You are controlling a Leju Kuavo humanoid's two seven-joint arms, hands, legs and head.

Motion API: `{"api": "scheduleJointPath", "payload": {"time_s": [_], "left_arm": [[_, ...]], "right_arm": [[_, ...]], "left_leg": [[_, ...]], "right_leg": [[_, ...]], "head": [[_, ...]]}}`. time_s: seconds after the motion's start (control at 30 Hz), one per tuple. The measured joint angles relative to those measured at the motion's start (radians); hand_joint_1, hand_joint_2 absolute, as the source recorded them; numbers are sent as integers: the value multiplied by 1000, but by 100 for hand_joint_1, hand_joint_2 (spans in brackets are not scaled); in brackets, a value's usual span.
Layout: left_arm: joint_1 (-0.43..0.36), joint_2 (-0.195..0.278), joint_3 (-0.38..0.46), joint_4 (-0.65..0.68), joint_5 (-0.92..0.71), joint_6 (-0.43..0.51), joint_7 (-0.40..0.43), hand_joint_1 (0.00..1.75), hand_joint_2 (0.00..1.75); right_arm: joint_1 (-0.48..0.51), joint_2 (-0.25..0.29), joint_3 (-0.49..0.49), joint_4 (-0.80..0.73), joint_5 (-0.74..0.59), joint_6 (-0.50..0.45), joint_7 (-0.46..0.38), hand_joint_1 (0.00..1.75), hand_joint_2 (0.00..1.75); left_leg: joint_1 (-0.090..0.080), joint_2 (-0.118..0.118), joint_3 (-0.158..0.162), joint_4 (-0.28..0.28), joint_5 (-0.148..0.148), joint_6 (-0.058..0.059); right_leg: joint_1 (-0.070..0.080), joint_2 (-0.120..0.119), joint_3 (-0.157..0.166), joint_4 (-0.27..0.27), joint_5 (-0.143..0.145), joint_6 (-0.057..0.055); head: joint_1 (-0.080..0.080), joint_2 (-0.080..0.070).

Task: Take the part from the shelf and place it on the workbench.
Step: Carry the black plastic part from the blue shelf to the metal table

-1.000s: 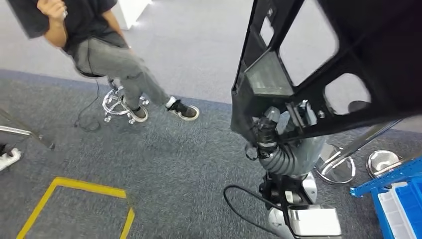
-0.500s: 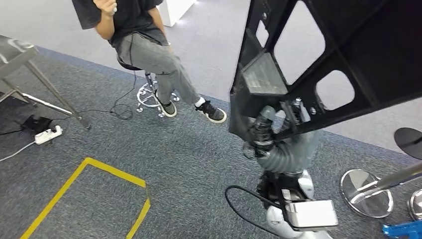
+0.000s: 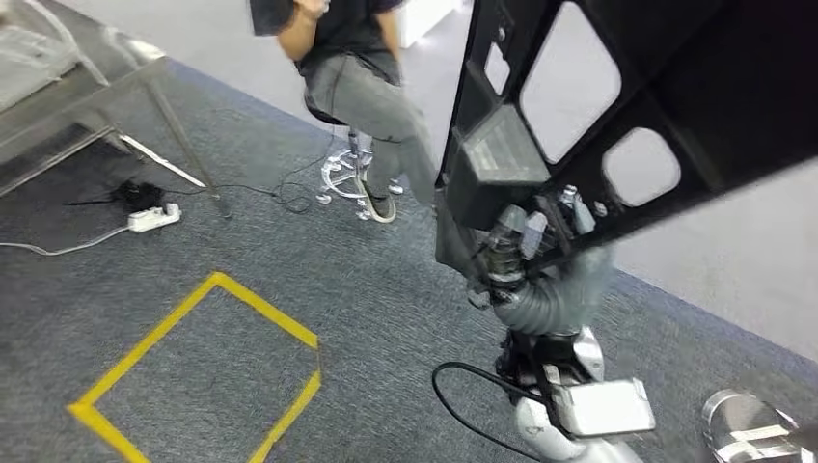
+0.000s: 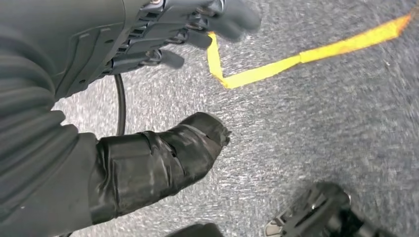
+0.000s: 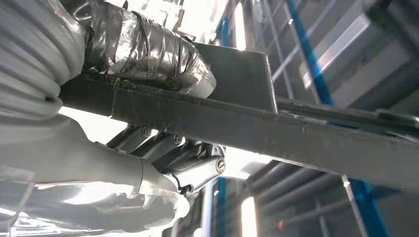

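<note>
A large black panel part [image 3: 617,106] with several cut-out windows fills the upper right of the head view, raised high above the carpet. My right hand [image 3: 526,241] grips its lower edge from below. In the right wrist view the taped thumb [image 5: 148,49] lies on one face of the part's dark bar [image 5: 306,138], and the fingers [image 5: 173,158] clamp the other face. My left hand [image 4: 123,74] hangs over the grey carpet, thumb [image 4: 168,158] and fingers [image 4: 207,19] apart, holding nothing.
A person [image 3: 357,77] sits on a wheeled stool ahead. A yellow tape square [image 3: 212,357] marks the carpet at lower left. A metal table frame [image 3: 87,87] and a power strip [image 3: 152,217] stand at far left. A chrome stool base [image 3: 752,424] is at lower right.
The whole view has swung: the person and the yellow tape slid right in the picture, and the blue bins left it. The part stays in my right hand.
</note>
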Motion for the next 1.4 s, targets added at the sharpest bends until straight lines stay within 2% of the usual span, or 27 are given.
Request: {"api": "scheduleJointPath", "payload": {"time_s": [0.07, 0.1, 0.13, 0.17, 0.2, 0.27, 0.33, 0.4, 0.47, 0.53, 0.6, 0.63, 0.67, 0.7, 0.77, 0.83, 0.9, 0.93, 1.0, 1.07, 1.1, 1.13, 1.17, 1.2, 1.27, 1.33, 1.4], "left_arm": [[-3, 0, 0, 0, 0, 0, 0, 0, 175], [-4, 0, 0, 0, 0, -1, 0, 0, 175], [-4, 0, 0, 0, 0, -1, 0, 0, 175], [-3, 0, 0, 0, 0, -1, 0, 0, 175], [-3, 0, 0, 0, 0, -2, 0, 0, 175], [-3, -1, 0, 0, -1, -2, 2, 0, 175], [-4, -1, 0, 0, -2, -3, 3, 0, 175], [-1, 0, 0, 0, -2, -3, 4, 0, 175], [1, 1, 0, 0, -2, -3, 6, 0, 175], [-1, 2, 0, 0, -3, -3, 6, 0, 175], [-3, 2, 0, 0, -5, -4, 6, 0, 175], [-2, 2, 0, 0, -6, -4, 7, 0, 175], [-1, 2, 0, 0, -6, -4, 7, 0, 175], [0, 2, 0, 0, -6, -4, 8, 0, 175], [-2, 2, 0, 0, -6, -4, 9, 0, 175], [-6, 3, 0, 0, -7, -4, 9, 0, 175], [-6, 3, 0, 0, -8, -4, 9, 0, 175], [-4, 3, 0, 0, -8, -4, 9, 0, 175], [-3, 2, 0, 0, -9, -4, 9, 0, 175], [-5, 2, 0, 0, -9, -5, 9, 0, 175], [-6, 2, 0, 0, -9, -5, 9, 0, 175], [-5, 2, 0, 0, -9, -5, 9, 0, 175], [-4, 2, 0, 0, -9, -5, 10, 0, 175], [-3, 2, 0, 0, -8, -5, 10, 0, 175], [-3, 1, 0, 0, -7, -5, 10, 0, 175], [-4, 1, 0, 0, -6, -5, 10, 0, 175], [-2, 1, 0, 0, -6, -5, 11, 0, 175]], "right_arm": [[2, 0, 0, 2, -4, 0, -2, 175, 175], [4, 0, 0, 3, -6, 1, -2, 175, 175], [6, 0, 1, 5, -8, 1, -3, 175, 175], [7, 0, 1, 5, -11, 1, -4, 175, 175], [7, 0, 1, 6, -14, 1, -5, 175, 175], [6, 0, 1, 6, -20, 3, -9, 175, 175], [7, 0, 1, 7, -23, 7, -11, 175, 175], [6, 0, 1, 7, -23, 10, -11, 175, 175], [4, 2, 1, 7, -24, 14, -12, 175, 175], [4, 3, 1, 7, -30, 17, -12, 175, 175], [6, 3, 1, 8, -39, 20, -13, 175, 175], [6, 3, 1, 8, -42, 22, -13, 175, 175], [7, 3, 1, 9, -43, 23, -13, 175, 175], [7, 3, 1, 9, -43, 24, -13, 175, 175], [6, 3, 1, 9, -44, 26, -13, 175, 175], [5, 4, 1, 9, -44, 29, -14, 175, 175], [5, 4, 1, 9, -45, 31, -15, 175, 175], [4, 5, 1, 9, -47, 32, -15, 175, 175], [2, 5, 1, 9, -49, 32, -16, 175, 175], [4, 5, 1, 10, -51, 32, -16, 175, 175], [6, 4, 1, 10, -53, 32, -16, 175, 175], [8, 4, 1, 11, -54, 33, -16, 175, 175], [9, 4, 1, 12, -55, 34, -16, 175, 175], [9, 4, 1, 12, -56, 35, -16, 175, 175], [9, 4, 1, 12, -56, 36, -16, 175, 175], [9, 4, 1, 13, -56, 36, -16, 175, 175], [8, 4, 1, 13, -56, 37, -15, 175, 175]], "left_leg": [[-2, -20, 1, 0, -2, 7], [-3, -34, 1, 2, -3, 8], [-4, -49, 2, 4, -4, 8], [-4, -64, 2, 7, -6, 7], [-4, -80, 3, 12, -10, 5], [-4, -108, -1, 25, -17, -4], [-1, -130, -10, 31, -20, -17], [4, -141, -16, 30, -18, -31], [0, -95, -31, 59, -33, -43], [-2, -30, -82, 160, -81, -53], [1, -10, -145, 275, -122, -58], [1, -7, -159, 296, -120, -58], [2, -4, -151, 277, -100, -58], [1, 4, -124, 223, -69, -55], [-6, 48, -52, 89, -19, -41], [-16, 74, -20, 28, -9, -25], [-19, 52, -19, 22, -10, -15], [-17, 40, -14, 15, -8, -10], [-10, 18, -1, 3, -3, 1], [-8, -7, 1, 0, -2, 8], [-8, -21, 1, 1, -3, 10], [-9, -37, 1, 2, -4, 10], [-9, -52, 1, 4, -5, 10], [-8, -68, 2, 7, -6, 9], [-8, -96, -2, 17, -11, 2], [-7, -119, -12, 25, -13, -9], [-4, -141, -20, 23, -8, -23]], "right_leg": [[1, 41, -70, 134, -55, -1], [2, 50, -101, 183, -64, 0], [2, 54, -117, 198, -54, -1], [2, 58, -113, 171, -24, -2], [1, 66, -92, 111, 19, -4], [-3, 110, -43, -9, 71, -8], [-1, 138, -23, -51, 72, -12], [1, 120, -18, -58, 73, -21], [-3, 95, -8, -66, 75, -34], [-3, 67, 1, -71, 71, -45], [0, 37, 5, -70, 66, -49], [1, 24, 7, -70, 63, -49], [1, 11, 10, -70, 60, -47], [1, -1, 15, -70, 57, -46], [5, -22, 25, -70, 49, -39], [10, -40, 33, -72, 43, -27], [12, -58, 42, -79, 39, -14], [11, -56, 47, -79, 34, -8], [8, -15, 32, -30, -1, -1], [7, 36, -32, 95, -59, 0], [7, 47, -68, 156, -77, 1], [8, 52, -92, 189, -78, 1], [8, 55, -99, 186, -58, 1], [7, 59, -87, 143, -20, 0], [2, 102, -40, 12, 50, -5], [-1, 142, -13, -57, 70, -10], [2, 134, -8, -63, 69, -20]], "head": [[5, 0], [7, 0], [7, 0], [7, 0], [7, 0], [7, 0], [7, 0], [7, 0], [2, 0], [-4, 0], [-6, 0], [-7, 0], [-7, 0], [-7, 0], [-7, 0], [-6, 0], [-5, 0], [-4, 0], [1, 0], [8, 0], [10, 0], [11, 0], [11, 0], [12, 0], [13, 0], [15, 0], [17, 0]]}}
